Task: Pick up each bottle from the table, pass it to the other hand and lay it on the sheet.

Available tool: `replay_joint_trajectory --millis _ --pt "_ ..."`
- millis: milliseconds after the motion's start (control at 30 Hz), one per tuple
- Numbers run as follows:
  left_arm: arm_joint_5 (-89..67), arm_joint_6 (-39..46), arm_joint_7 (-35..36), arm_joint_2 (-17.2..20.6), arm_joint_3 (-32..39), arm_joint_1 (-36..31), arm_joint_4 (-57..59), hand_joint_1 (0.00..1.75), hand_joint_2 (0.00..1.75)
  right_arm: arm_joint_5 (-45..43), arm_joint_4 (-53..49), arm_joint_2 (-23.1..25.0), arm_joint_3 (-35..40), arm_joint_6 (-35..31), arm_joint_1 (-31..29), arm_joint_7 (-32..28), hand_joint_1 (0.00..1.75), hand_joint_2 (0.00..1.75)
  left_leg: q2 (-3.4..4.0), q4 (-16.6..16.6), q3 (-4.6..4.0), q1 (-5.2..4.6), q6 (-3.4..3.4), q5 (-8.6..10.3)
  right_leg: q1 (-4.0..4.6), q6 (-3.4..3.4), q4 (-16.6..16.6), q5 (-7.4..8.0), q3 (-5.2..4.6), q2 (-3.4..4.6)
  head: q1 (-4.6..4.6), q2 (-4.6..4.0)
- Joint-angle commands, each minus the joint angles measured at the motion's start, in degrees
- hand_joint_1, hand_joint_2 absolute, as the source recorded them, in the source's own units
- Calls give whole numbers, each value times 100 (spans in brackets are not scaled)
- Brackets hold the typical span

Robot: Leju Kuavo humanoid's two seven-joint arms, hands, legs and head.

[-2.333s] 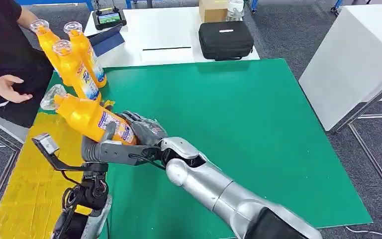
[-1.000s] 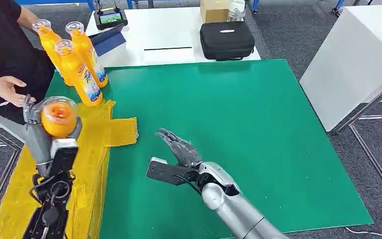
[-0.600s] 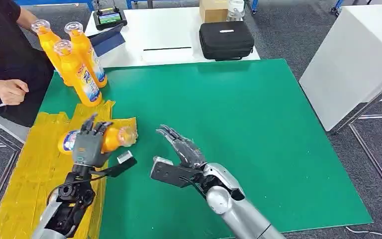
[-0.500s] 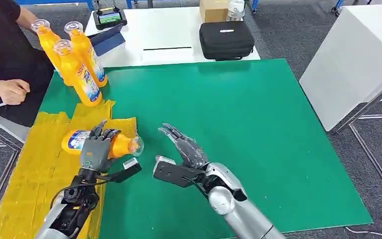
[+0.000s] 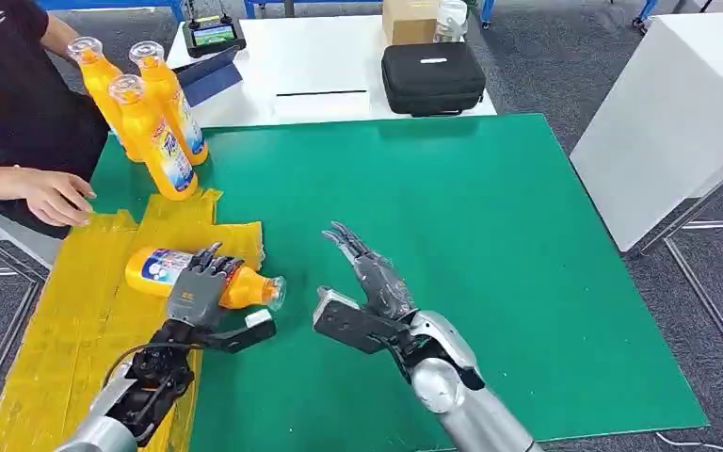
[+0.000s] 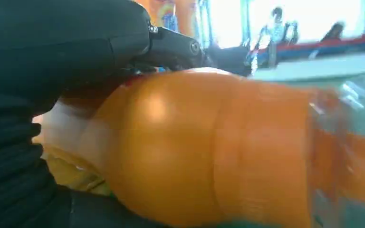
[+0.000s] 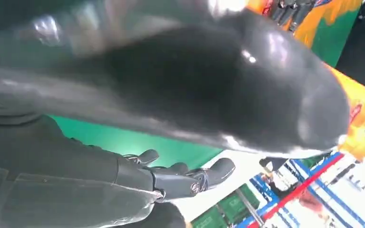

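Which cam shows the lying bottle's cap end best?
Head view: the lying bottle shows whole on the yellow sheet, cap toward the green mat, left hand on it. Left wrist: blurred orange close-up. Right wrist: an orange sliver.

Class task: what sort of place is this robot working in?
Probably a robotics lab or test workshop: a work table with a green mat, identical orange bottles staged as props, and a black equipment case on a white bench.

Open green table [image 5: 490, 245] — upright bottles [image 5: 151, 122] crowding far-left corner.

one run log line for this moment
left robot hand: holds bottle lying on yellow sheet | right robot hand: open above green mat | three bottles standing
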Motion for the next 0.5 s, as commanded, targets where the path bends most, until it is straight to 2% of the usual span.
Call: replay_joint_trajectory --millis 33,100,333,400,500 --pt "274 -793 221 56 -396 -407 1197 0 0 105 -331 -159 -247 166 214 19 0 0 -6 -9 37 -3 -4 -3 -1 -5 -7 -5 40 -1 -2 0" --pt "466 -821 36 60 -311 -398 1073 0 0 145 -362 -149 -261 206 236 55 0 0 3 -14 55 -6 -17 -9 -3 -8 -8 1 56 8 -2 0" --pt "525 -639 248 138 -308 -319 656 0 0 218 -379 -99 -375 275 284 84 0 0 -1 -16 74 -3 -26 2 -1 -23 -8 10 68 3 -4 0" --pt "845 -421 44 153 -109 -204 271 0 0 220 -453 -119 -441 268 338 82 0 0 -6 -12 72 -2 -16 8 -1 -26 -3 8 68 -1 -4 0" --pt "1495 -619 -315 223 103 -33 -480 0 0 220 -492 -130 -576 264 379 75 0 0 -11 -6 66 0 -15 9 1 -24 1 8 64 -4 -2 0"
